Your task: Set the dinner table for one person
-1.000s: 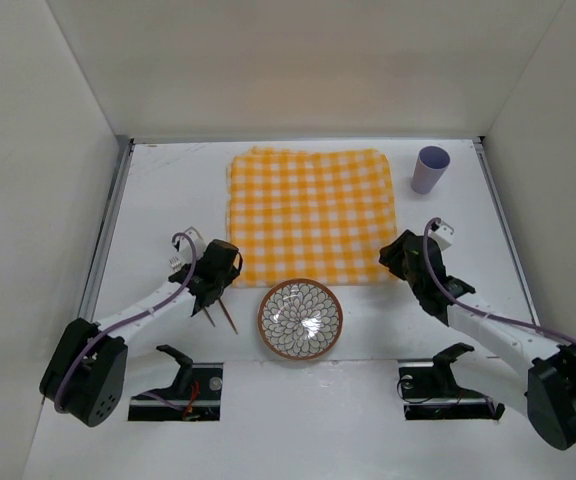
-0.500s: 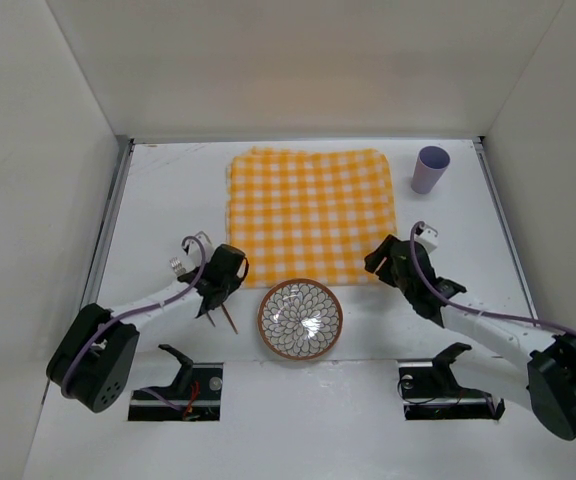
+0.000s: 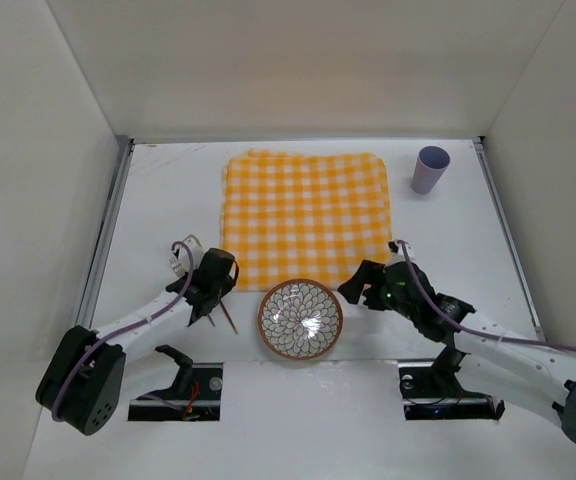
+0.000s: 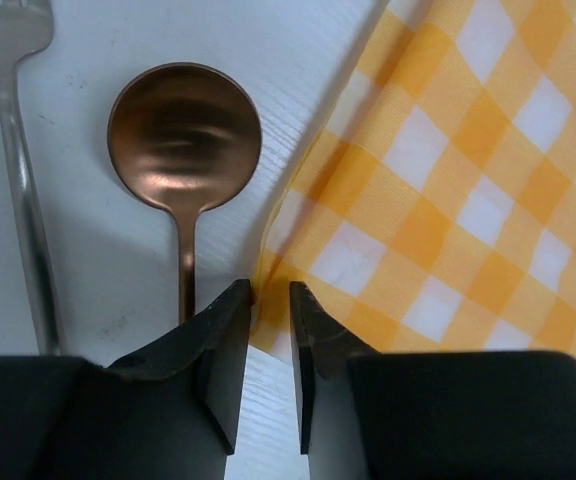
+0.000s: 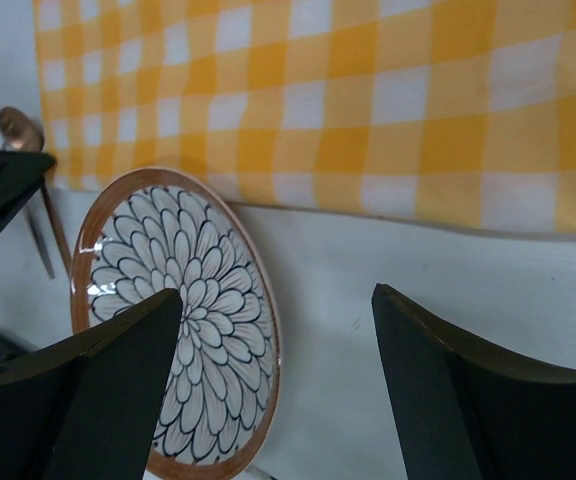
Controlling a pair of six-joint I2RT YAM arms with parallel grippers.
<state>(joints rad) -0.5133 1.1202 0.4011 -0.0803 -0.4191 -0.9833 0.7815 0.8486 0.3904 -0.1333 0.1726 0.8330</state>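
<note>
Nearest the arm bases, on the white dinner table [image 3: 158, 200], a petal-patterned plate [image 3: 300, 319] lies with its whole pattern showing. The right gripper [image 5: 276, 292] hangs spread wide over its rim, holding nothing. The left gripper [image 4: 271, 295], jaws a narrow slit apart, meets the near-left corner of the checkered cloth [image 3: 306, 215], beside a copper spoon [image 4: 183, 135] and a fork [image 4: 13, 120]. Far right stands a lilac cup [image 3: 430, 168]; I cannot tell what is inside it.

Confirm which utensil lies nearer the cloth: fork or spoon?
The spoon: copper-coloured, round bowl, lying right beside the cloth's edge. The silver fork lies on the spoon's other side, away from the cloth.
</note>
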